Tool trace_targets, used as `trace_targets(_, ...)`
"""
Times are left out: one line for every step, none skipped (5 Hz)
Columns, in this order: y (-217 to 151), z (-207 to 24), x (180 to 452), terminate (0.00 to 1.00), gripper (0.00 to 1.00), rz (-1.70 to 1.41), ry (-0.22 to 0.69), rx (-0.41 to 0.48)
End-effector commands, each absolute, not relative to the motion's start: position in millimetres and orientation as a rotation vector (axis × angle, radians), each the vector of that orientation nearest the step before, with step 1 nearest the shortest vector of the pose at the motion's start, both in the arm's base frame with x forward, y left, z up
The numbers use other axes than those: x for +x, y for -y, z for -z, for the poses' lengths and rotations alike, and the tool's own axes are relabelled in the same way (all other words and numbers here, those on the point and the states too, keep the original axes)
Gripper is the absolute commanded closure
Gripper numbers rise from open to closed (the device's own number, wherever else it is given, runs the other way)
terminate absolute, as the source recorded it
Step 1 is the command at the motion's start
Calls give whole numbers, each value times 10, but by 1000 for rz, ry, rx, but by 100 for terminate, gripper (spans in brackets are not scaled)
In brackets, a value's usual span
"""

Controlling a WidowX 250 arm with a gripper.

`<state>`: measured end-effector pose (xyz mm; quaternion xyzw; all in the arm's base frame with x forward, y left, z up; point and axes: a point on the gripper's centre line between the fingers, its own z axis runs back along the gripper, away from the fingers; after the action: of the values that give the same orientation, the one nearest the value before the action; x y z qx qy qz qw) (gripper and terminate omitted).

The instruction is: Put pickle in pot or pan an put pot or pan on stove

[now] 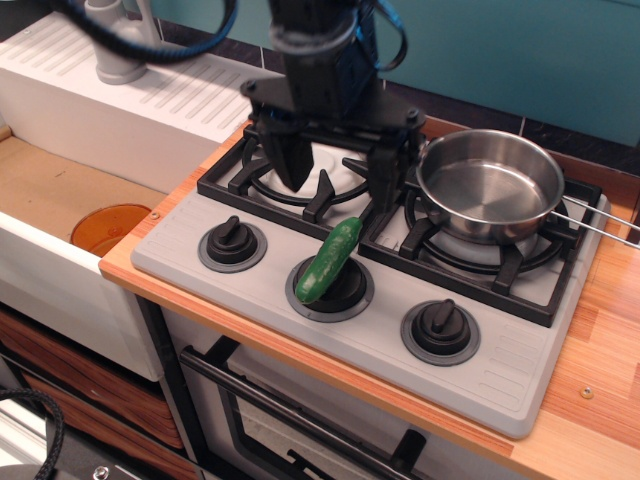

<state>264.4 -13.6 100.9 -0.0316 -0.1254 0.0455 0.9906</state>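
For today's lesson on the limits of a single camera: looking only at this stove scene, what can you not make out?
- Left burner: its disc is largely hidden behind the gripper.
- Middle knob: covered by the pickle lying across it.
- Pan handle: cut off by the right edge.
- Tap: its top is cut off by the upper edge.

Black arm reaching down from above, hand (335,175) pointing downward, fingers spread wide, holding nothing
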Motion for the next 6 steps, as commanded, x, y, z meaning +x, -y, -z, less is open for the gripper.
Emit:
trace_targets(71, -891, 2696, 0, 0, -77, 351, -75)
trace_targets(50, -781, 2698, 0, 0, -73, 377, -74)
trace_targets(51, -694, 2681, 0, 0, -71, 400, -80)
trace_targets(56, -637, 2676, 0, 0, -70, 418, -73)
trace_targets(54, -597, 2661, 0, 0, -65, 434, -66)
trace_targets(93, -547, 2642, 0, 0, -76, 447, -64)
